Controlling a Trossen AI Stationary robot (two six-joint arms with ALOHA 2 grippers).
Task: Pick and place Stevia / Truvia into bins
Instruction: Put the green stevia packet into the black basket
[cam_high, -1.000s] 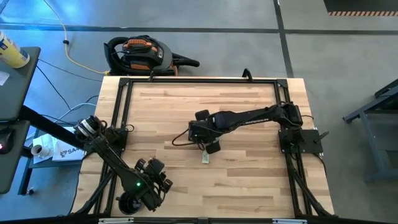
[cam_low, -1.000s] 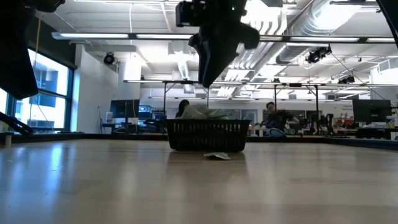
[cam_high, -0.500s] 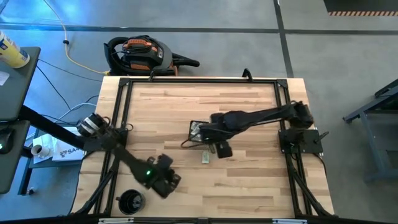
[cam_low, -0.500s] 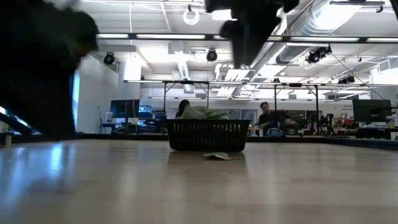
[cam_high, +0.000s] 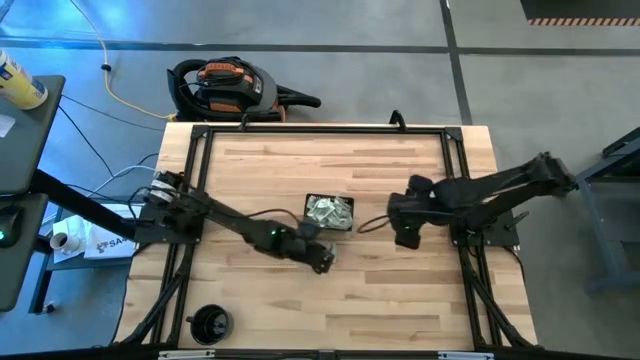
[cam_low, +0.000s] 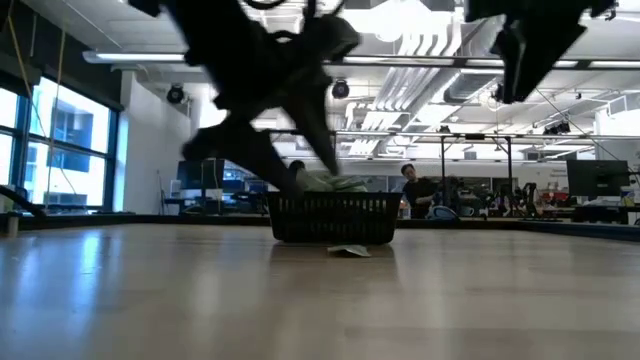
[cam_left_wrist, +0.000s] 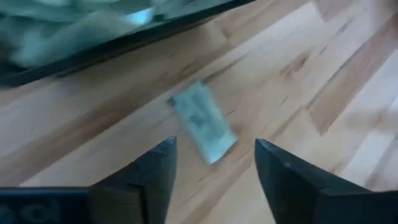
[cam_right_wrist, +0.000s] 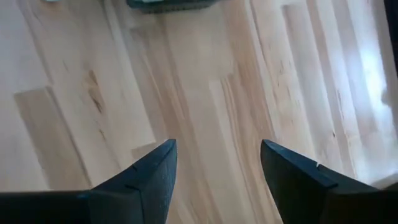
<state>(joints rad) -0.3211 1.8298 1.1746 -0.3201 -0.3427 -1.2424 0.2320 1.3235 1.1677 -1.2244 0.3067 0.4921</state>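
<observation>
The black mesh tray (cam_high: 330, 212) stands at the table's middle, heaped with pale green and white sachets (cam_high: 328, 210). One loose sachet (cam_left_wrist: 202, 121) lies flat on the wood just in front of the tray's near wall (cam_low: 350, 250). My left gripper (cam_left_wrist: 214, 146) hovers open above this sachet, slanting down, with its fingers to either side and short of it. In the high view the left gripper (cam_high: 320, 256) covers part of the sachet. My right gripper (cam_right_wrist: 217, 146) is open over bare wood to the right of the tray (cam_high: 405, 232).
A round black cup-like object (cam_high: 210, 323) sits at the near left corner. Black frame rails (cam_high: 195, 190) run along the table's left, far and right sides. Bare wood lies near and far of the tray. People and desks show in the room behind (cam_low: 420, 190).
My left gripper has swept from the near left corner toward the table's middle and now stands over the loose sachet by the tray. My right gripper has drawn back from above the tray toward the table's right edge, rising a little and rolling. The tray and the loose sachet have stayed put.
</observation>
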